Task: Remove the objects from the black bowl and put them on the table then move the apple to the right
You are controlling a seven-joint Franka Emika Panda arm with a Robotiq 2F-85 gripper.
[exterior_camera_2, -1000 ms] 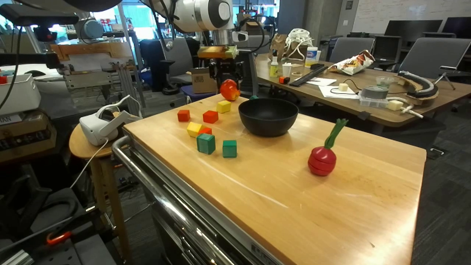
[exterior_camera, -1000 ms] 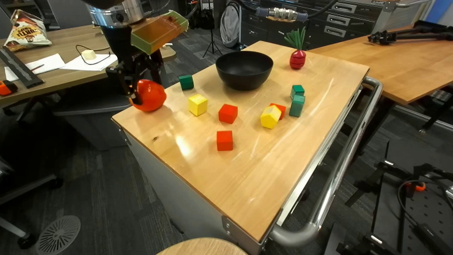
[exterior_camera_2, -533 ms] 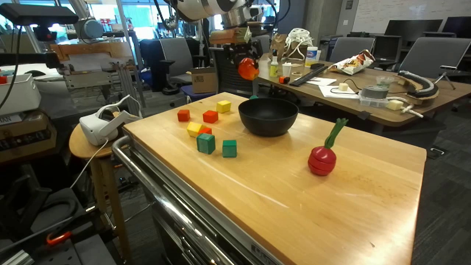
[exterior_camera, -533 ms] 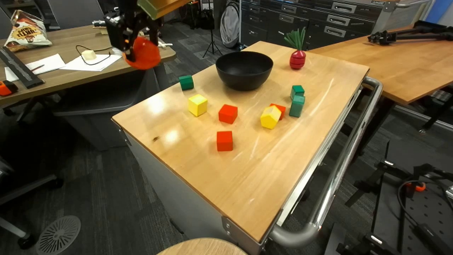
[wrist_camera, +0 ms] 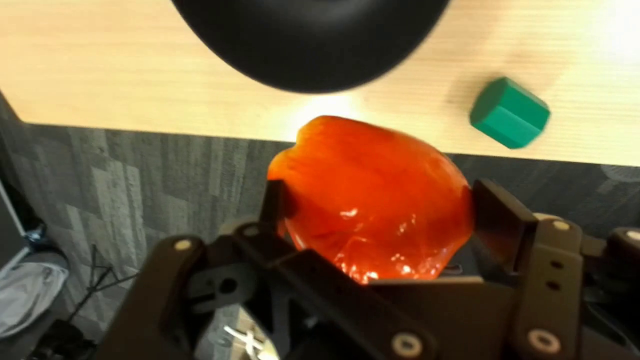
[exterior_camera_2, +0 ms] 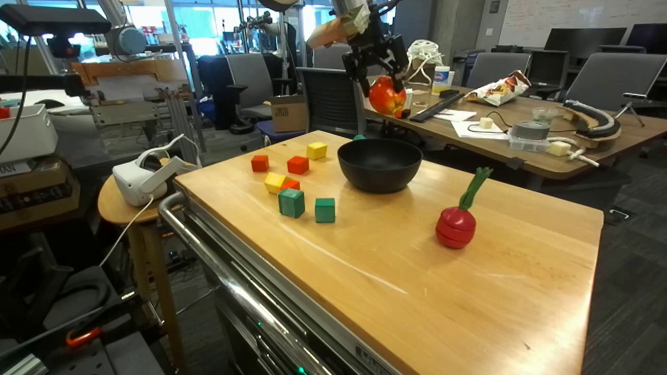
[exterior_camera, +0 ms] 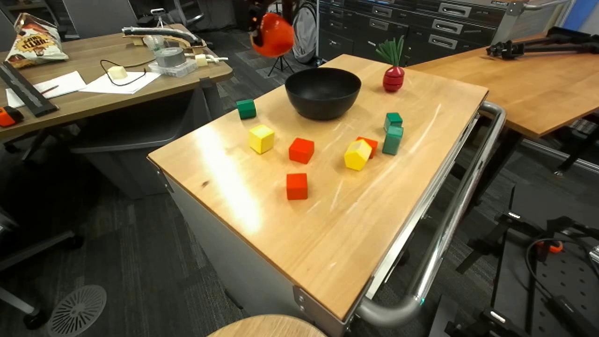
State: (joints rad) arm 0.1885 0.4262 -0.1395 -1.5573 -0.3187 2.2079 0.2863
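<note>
My gripper (wrist_camera: 377,205) is shut on the apple (wrist_camera: 370,195), with one finger pad on each side of it. In an exterior view the gripper (exterior_camera_2: 383,89) is tilted and holds the apple (exterior_camera_2: 386,99) in the air. The apple (exterior_camera: 275,36) is above and behind the black bowl (exterior_camera: 323,96) in an exterior view. No objects show inside the bowl. On the table (exterior_camera: 262,206) lie red cubes (exterior_camera: 297,186), a yellow cube (exterior_camera: 261,139), green cubes (exterior_camera: 392,140) and a yellow block (exterior_camera: 358,155) against a red one. The red fruit with green top (exterior_camera: 393,78) stands beyond the bowl.
A green cube (wrist_camera: 511,114) lies near the table edge beside the bowl. A metal rail (exterior_camera: 449,234) runs along one table side. A cluttered desk (exterior_camera_2: 458,122) stands behind, and a stool with a white headset (exterior_camera_2: 138,179) stands beside the table.
My gripper has lifted the apple from the table's far corner and carried it up and over toward the bowl. The gripper has tilted. The bowl, cubes and red fruit have not moved.
</note>
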